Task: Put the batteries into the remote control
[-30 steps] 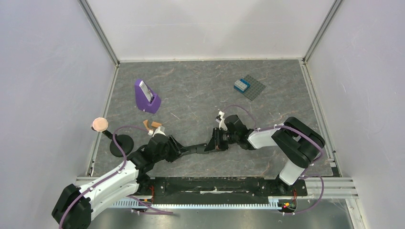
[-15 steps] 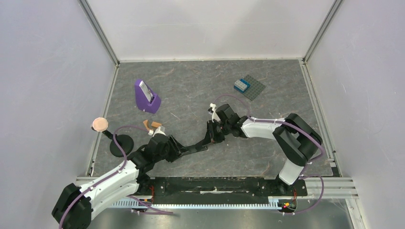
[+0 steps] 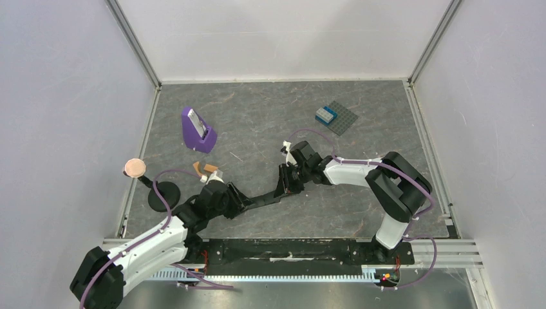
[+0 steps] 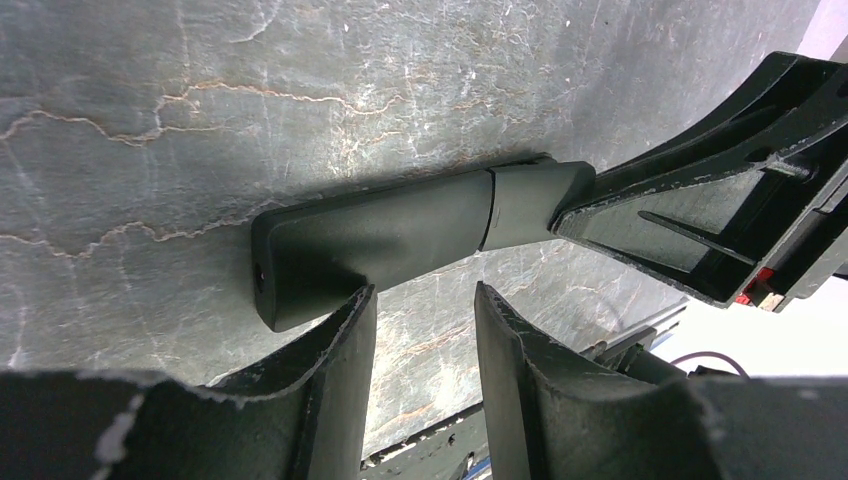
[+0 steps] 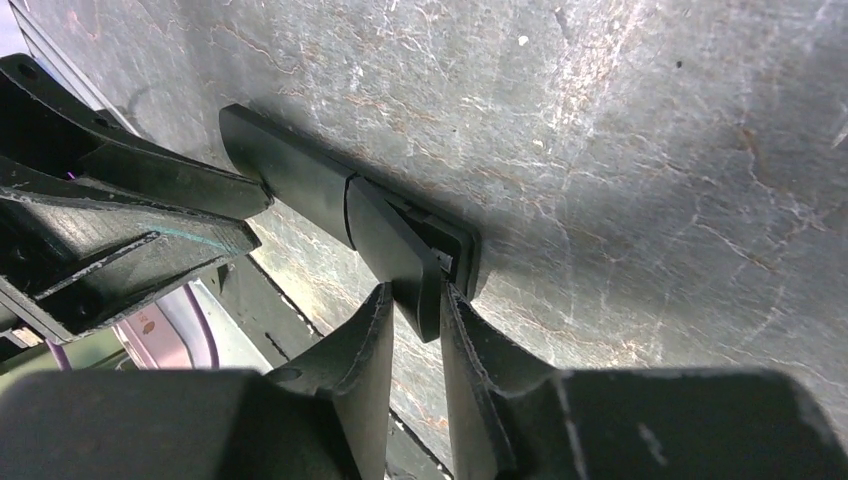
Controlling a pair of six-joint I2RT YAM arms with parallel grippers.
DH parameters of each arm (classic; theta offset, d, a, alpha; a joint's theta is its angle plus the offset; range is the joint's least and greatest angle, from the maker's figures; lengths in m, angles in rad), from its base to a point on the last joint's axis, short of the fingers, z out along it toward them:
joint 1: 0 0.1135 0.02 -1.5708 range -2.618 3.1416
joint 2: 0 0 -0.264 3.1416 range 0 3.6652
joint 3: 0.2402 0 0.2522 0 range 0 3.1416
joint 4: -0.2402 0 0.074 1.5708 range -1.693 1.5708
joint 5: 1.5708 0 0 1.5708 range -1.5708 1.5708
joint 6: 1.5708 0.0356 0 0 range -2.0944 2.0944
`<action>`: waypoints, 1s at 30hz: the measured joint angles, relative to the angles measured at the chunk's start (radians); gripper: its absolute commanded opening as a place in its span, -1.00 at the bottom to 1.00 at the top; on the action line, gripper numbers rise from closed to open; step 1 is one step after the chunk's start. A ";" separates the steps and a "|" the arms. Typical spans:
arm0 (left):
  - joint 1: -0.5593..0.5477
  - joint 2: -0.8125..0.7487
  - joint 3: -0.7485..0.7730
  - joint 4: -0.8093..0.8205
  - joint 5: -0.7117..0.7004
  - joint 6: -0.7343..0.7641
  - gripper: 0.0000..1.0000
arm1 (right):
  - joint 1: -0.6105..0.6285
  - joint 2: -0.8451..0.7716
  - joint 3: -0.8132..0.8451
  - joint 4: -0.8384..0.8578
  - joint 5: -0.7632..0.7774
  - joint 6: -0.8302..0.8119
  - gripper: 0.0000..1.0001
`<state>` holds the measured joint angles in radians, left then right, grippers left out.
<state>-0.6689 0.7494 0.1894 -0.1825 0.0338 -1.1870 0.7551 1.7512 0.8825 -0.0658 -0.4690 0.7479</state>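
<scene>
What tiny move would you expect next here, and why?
Probably the right gripper pulls the cover fully off the remote: its fingers pinch the cover's end, the cover sits only partly slid, and little of the compartment shows.

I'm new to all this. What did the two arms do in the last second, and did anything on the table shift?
The right gripper, pinching the end of the remote control, moved away from the arm bases and slightly left, swinging that end with it. The left gripper, purple stand and studded baseplate stayed put.
</scene>
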 measured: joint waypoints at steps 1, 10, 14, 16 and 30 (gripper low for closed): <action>0.000 0.001 0.000 0.002 0.001 0.000 -0.04 | 0.000 -0.001 0.000 0.000 0.003 0.004 -0.39; 0.000 0.003 0.000 0.005 0.003 0.000 -0.04 | 0.003 -0.016 -0.018 -0.024 0.085 0.024 -0.27; 0.000 0.003 0.000 0.005 0.003 0.000 -0.04 | 0.007 -0.019 -0.018 -0.025 0.094 0.026 -0.24; 0.000 0.003 0.000 0.005 0.003 0.000 -0.05 | 0.009 -0.021 -0.018 -0.026 0.098 0.026 -0.22; 0.000 0.003 0.000 0.005 0.003 0.000 -0.03 | 0.089 -0.026 -0.007 -0.030 0.190 0.007 -0.46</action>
<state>-0.6689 0.7525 0.1894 -0.1772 0.0364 -1.1870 0.8436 1.7248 0.8757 -0.0956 -0.2794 0.7547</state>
